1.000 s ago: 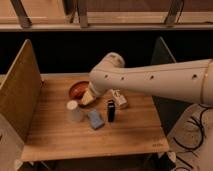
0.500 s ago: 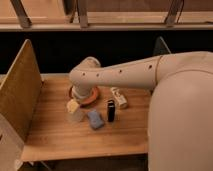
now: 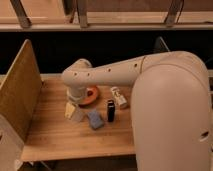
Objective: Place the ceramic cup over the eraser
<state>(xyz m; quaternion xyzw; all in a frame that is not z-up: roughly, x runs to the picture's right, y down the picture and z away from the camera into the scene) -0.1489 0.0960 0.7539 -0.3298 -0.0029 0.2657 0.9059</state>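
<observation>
The gripper is held well above the worktop, near the ceramic cup, and its fingers are kept apart; nothing is clamped. The cup is standing upright on the left half of the worktop. The eraser is found at 3 o'clock from it, and the blue pad is lying nearly between them. If the fingers are closed off-centre, the cup can be tipped or pushed toward the orange bowl at 1 o'clock. During the carry, the narrow eraser can be knocked over by the cup rim. The finger ends are hard to make out against the cup, so it cannot be told whether the cup is straight below them. The right side of the worktop is hidden by the white arm.
</observation>
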